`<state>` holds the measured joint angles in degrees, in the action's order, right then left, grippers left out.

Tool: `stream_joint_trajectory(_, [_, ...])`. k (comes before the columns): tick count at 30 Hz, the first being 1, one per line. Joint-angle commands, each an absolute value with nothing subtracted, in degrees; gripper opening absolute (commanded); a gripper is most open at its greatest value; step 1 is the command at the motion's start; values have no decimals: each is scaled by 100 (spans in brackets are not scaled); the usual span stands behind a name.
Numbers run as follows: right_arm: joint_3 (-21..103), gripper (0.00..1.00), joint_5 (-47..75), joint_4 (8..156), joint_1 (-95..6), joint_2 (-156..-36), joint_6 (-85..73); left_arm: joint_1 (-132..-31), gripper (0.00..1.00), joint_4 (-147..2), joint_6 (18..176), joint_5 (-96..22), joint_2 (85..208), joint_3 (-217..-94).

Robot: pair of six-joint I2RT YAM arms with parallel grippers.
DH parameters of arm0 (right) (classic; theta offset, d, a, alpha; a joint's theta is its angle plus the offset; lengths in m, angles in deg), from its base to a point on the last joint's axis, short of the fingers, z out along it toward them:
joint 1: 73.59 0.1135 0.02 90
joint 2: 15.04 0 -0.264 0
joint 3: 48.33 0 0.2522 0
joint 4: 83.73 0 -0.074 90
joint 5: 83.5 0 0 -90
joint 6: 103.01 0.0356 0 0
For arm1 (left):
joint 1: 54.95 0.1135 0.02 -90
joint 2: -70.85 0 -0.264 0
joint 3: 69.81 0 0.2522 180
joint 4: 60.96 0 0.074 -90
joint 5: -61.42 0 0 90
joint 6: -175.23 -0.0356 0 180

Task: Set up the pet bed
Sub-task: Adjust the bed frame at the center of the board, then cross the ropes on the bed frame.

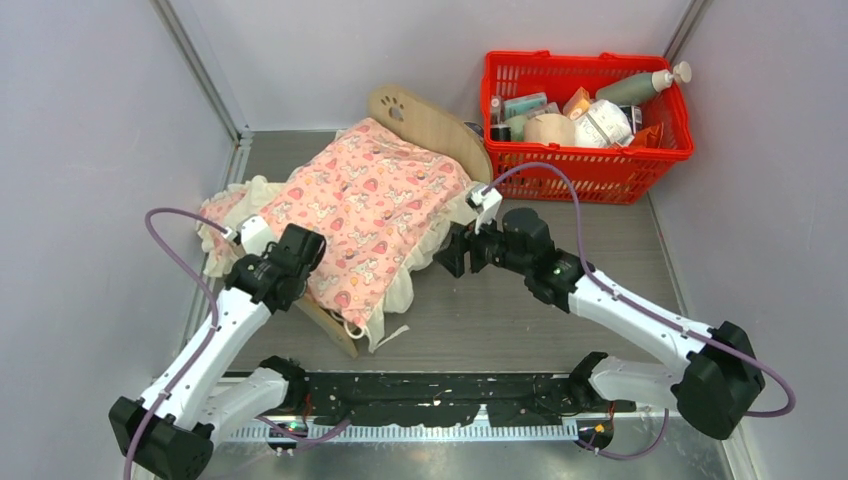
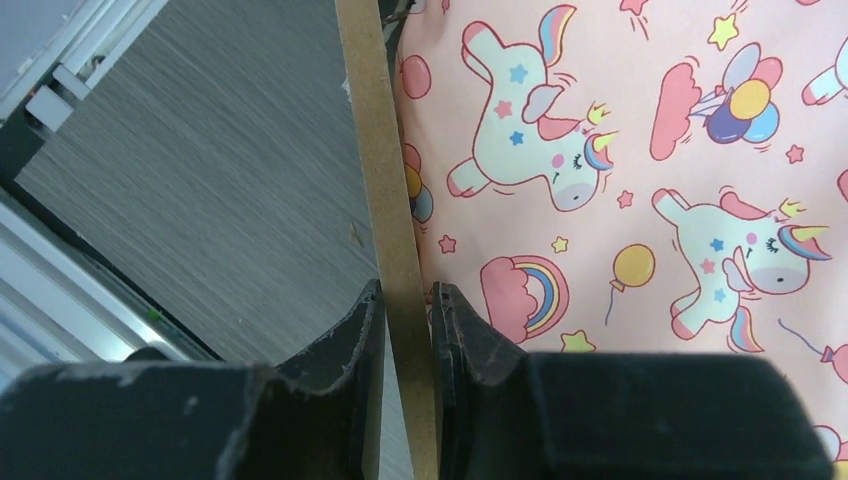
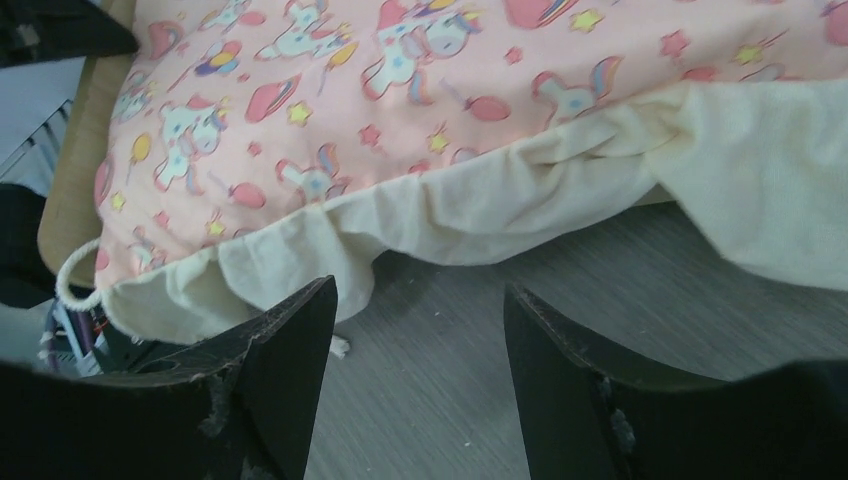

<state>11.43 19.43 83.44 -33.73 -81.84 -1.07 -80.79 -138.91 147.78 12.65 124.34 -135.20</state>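
Centre frame, on the worktop (image 1: 520, 320): pet bed (image 1: 430, 125) set diagonally, paw-print headboard toward upper centre, under a pink frilled blanket (image 1: 370, 215). Left gripper (image 1: 303, 292) at its lower-left edge. Right gripper (image 1: 447, 257) beside the right frill. Upper right: red basket (image 1: 590, 165).

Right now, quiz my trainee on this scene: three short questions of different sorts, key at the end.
1. True or false: the right gripper holds the blanket.
2. What does the left gripper clamp? A) the blanket's frill B) the bed's wooden edge C) nothing
3. Fill in: the paw cutout sits in the bed's ___.
Key: 1 false, it is open over the table; 2 B; 3 headboard.
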Motion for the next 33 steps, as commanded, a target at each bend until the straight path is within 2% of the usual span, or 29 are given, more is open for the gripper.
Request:
stream_joint_trajectory(1, [591,67,1658,8810,-2749,-7642,400,-7921,16,-12850,13830,1900,12302,-14024])
stream_joint_trajectory(2, [361,67,1558,9010,-2624,-7583,583,-7920,29,-12798,13638,1827,12241,-14045])
stream_joint_trajectory(4, [19,66,1272,9393,-2231,-7441,838,-7920,46,-12718,13161,1581,12042,-14057])
stream_joint_trajectory(7, [-606,66,838,9951,-1614,-7289,1186,-7920,55,-12672,12481,1163,11598,-14002])
stream_joint_trajectory(9, [-1003,65,588,10556,-1298,-7304,1332,-7920,56,-12678,12100,873,11183,-13953])
stream_joint_trajectory(13, [-1441,64,330,11897,-829,-7811,1598,-7920,53,-12450,10676,-706,10521,-13862])
stream_joint_trajectory(17, [-1292,63,450,12631,-340,-8628,1620,-7920,53,-12663,10115,-1770,10177,-13867])
stream_joint_trajectory(26, [-470,62,773,14519,172,-10817,1805,-7929,53,-13357,9583,-2149,10248,-13952])
stream_joint_trajectory(29, [-79,62,933,14845,181,-11571,2000,-7929,53,-13217,9476,-2077,10212,-13875])
stream_joint_trajectory(33, [108,61,936,14786,182,-11905,2073,-7929,53,-13011,9618,-1915,10259,-13843])
